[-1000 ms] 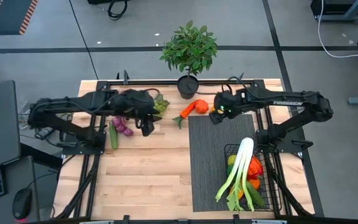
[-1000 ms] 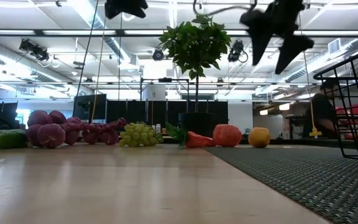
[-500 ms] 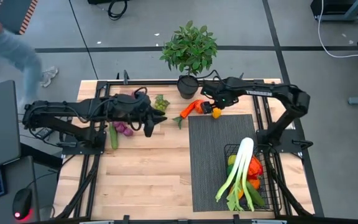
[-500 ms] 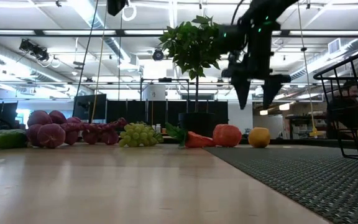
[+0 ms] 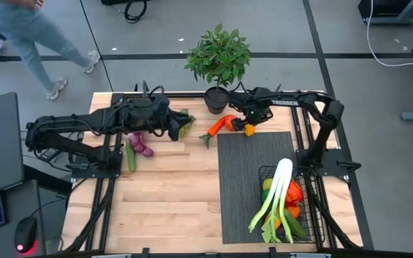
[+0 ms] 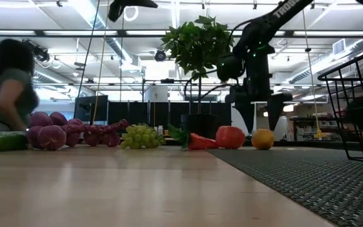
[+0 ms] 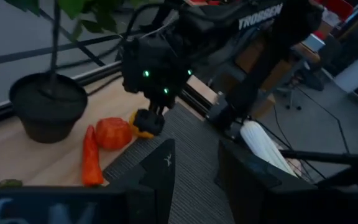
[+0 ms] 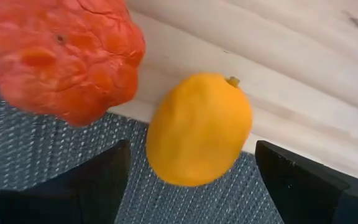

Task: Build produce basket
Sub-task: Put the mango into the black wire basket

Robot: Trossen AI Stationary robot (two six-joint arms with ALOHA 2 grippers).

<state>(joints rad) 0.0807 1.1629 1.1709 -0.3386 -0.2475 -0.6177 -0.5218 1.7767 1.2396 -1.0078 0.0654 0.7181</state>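
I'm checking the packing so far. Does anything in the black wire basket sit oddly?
Yes: the long white-green leek is too long to lie flat in the black wire-mesh basket. It rests slanted on the other produce, its white end sticking past the far rim over the dark grey ribbed mat.

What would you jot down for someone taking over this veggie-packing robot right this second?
Right gripper: open, straddling the yellow citrus at the mat's far edge, not gripping yet.
Left gripper: raised over the green grapes, holding nothing visible.
Done: leek and several pieces sit in the basket.
Left on the table: citrus, orange pepper, carrot, green grapes, purple onions, cucumber.
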